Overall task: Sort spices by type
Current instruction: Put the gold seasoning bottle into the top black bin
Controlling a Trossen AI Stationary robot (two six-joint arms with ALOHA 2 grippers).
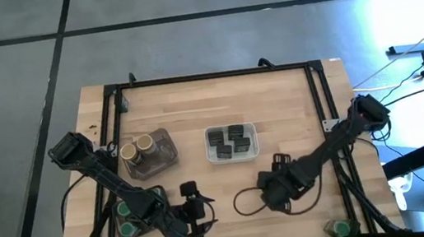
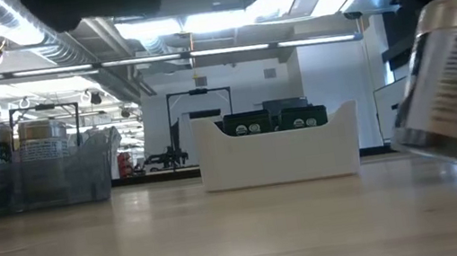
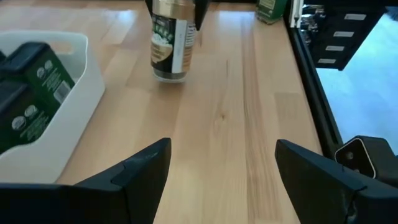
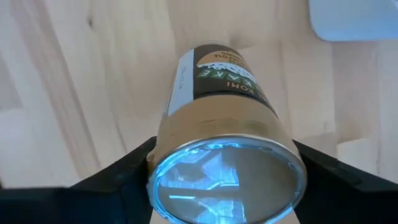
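Right pincer (image 4: 227, 168) clamped on 1 tan-topped jar (image 4: 217, 124), lifted clear of the counter (image 1: 293, 107), long axis tilted. Grey tray (image 1: 168, 145) with 2 like jars lies leftward, past the white tray (image 1: 234, 158). Left pincer (image 3: 221, 168) apart, empty, nearer that tray.

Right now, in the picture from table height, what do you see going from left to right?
Clear tray holding tan-topped jars → white tray with dark tins → tan-topped jar tilted, held off the table by the right gripper.
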